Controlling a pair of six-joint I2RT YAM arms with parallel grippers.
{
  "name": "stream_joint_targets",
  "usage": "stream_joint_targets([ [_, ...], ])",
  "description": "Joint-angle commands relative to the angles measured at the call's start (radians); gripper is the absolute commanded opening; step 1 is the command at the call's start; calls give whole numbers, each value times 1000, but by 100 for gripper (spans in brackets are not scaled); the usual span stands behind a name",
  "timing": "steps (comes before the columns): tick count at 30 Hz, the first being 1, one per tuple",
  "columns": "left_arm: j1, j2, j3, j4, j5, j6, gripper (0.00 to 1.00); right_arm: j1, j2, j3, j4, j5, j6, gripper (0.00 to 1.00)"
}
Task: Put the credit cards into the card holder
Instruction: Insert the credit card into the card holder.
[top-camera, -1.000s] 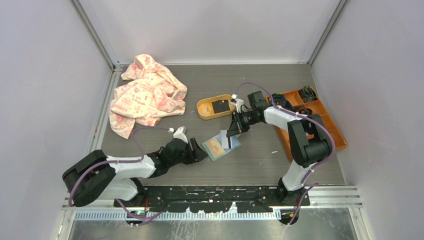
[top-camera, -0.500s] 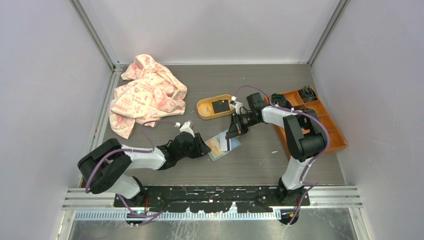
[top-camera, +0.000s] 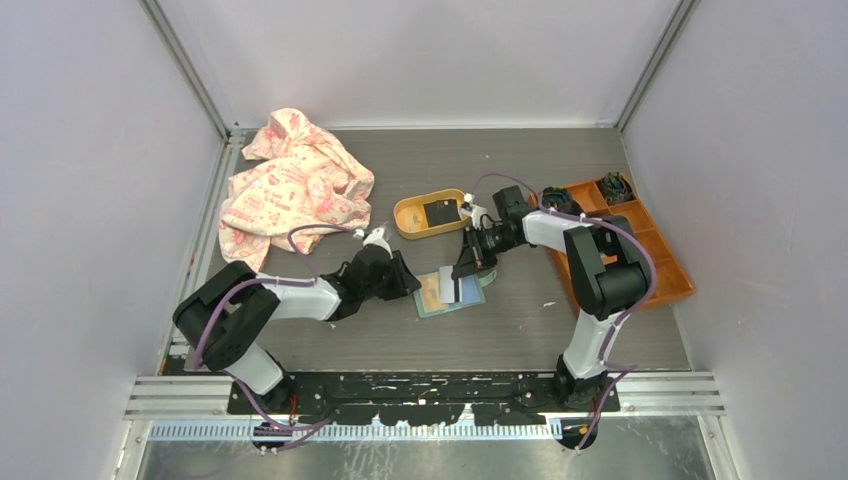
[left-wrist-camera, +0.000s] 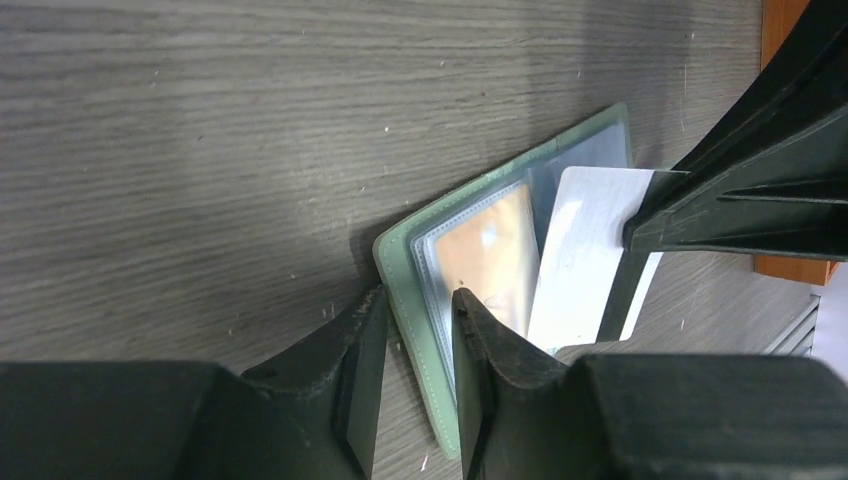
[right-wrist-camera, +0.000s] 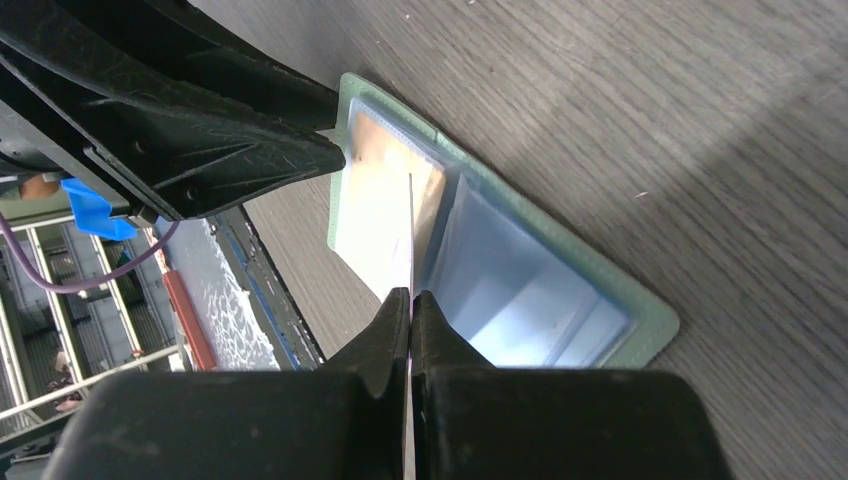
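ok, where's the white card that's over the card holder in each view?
Top external: white card at centre, standing over the open card holder.
Left wrist: right of centre, overlapping the holder's inner sleeves.
Right wrist: edge-on, a thin vertical line at centre.
Shared landmark: the card holder's green rim.

**Robotics lab: enclosed two-arm manipulation cell**
Plain pale panels (top-camera: 420, 60) set in aluminium framing (top-camera: 188, 70) close off the dark bench (top-camera: 520, 170) at its far, left and right edges. The cabled left arm (top-camera: 295, 298) and right arm (top-camera: 560, 232) are bolted to a perforated black mounting plate (top-camera: 430, 388) along the near edge.
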Motion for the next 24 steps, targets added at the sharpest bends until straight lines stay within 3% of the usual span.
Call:
stream_joint_targets([
  [1,14,37,39,-37,25,43,31,1,28,60,-42,31,-12,1],
  [11,21,20,36,-19,53,44,32,-14,47,95,-127,23,34,2],
  [19,19,-35,23,-42,97,55,37,-22,34,20,-58,12,134,2],
  [24,21,-58,6,-42,112,41,38,-28,0,-61,69,6,216,1],
])
